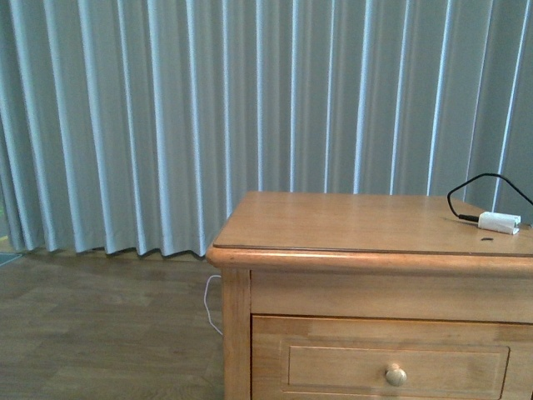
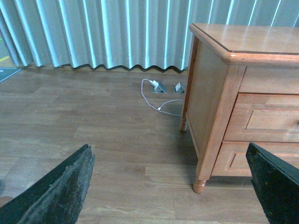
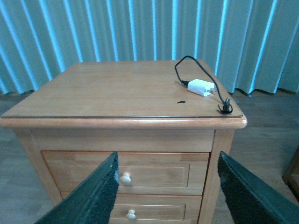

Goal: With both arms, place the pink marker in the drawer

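Neither claw appeared in the front view, which showed only the nightstand [image 1: 350, 250] against pleated curtains [image 1: 166, 117], its tabletop [image 1: 333, 221] bare apart from a white plug [image 1: 499, 222] with a black cable [image 1: 475, 185] near the far right edge; the top drawer [image 1: 396, 358] sat shut below, its round knob [image 1: 396, 375] facing the camera, so nothing could go in until it was pulled. No pink marker showed there. From the left wrist view, the left claw [image 2: 170, 186] hung spread wide and empty over the wooden floor [image 2: 93, 130] beside the nightstand's left side, its two dark fingers [image 2: 60, 191] framing the nearer front leg [image 2: 200, 184], likely parked low and off to the side where it could reach the drawer fronts; a white cord [image 2: 154, 98] ran across the floor to sockets by the curtain. From the right wrist view, the right claw [image 3: 168, 191] was likewise spread and empty, held in front of the nightstand and looking down across the tabletop, with both drawer knobs [image 3: 125, 178] between its fingers [image 3: 93, 196], a stance that seemed suited to taking a knob. The marker was not to be seen in any view, so its place could not be told, and the task looked not yet begun.
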{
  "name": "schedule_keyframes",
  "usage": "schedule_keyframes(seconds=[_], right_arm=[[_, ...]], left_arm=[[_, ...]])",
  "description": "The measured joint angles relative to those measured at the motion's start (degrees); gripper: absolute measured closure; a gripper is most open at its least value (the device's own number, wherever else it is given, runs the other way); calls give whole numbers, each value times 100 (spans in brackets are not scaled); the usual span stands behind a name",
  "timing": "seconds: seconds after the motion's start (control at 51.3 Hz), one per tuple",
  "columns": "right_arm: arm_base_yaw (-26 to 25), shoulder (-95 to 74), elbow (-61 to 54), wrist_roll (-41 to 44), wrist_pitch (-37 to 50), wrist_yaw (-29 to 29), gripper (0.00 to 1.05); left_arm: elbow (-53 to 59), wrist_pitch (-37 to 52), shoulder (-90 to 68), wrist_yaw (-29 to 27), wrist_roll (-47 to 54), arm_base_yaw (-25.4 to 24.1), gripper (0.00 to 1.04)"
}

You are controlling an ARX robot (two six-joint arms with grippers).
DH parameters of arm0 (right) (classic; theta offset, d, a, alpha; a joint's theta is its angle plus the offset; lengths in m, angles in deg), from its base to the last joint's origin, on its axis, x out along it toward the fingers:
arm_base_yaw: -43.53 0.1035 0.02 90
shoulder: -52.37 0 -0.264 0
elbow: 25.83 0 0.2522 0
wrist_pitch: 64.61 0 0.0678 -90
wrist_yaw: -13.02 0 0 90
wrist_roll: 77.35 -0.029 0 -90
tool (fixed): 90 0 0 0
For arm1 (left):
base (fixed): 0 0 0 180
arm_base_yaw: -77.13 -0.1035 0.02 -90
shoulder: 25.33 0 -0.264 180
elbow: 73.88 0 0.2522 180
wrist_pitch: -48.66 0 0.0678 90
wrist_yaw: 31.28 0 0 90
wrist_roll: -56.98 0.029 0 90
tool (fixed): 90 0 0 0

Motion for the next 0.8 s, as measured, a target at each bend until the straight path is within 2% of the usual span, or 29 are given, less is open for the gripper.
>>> schedule_keyframes(seconds=[0.097,0.312,0.799], right_arm=[[-219,221,-424,52,125,72,62],[-238,739,-1060,90,219,94,103],[-240,1851,-1797,103,-125,96,103]], left_arm=[[0,0,0,0,0,0,6],[0,-2,0,0,0,0,6],[0,-2,0,0,0,0,6]])
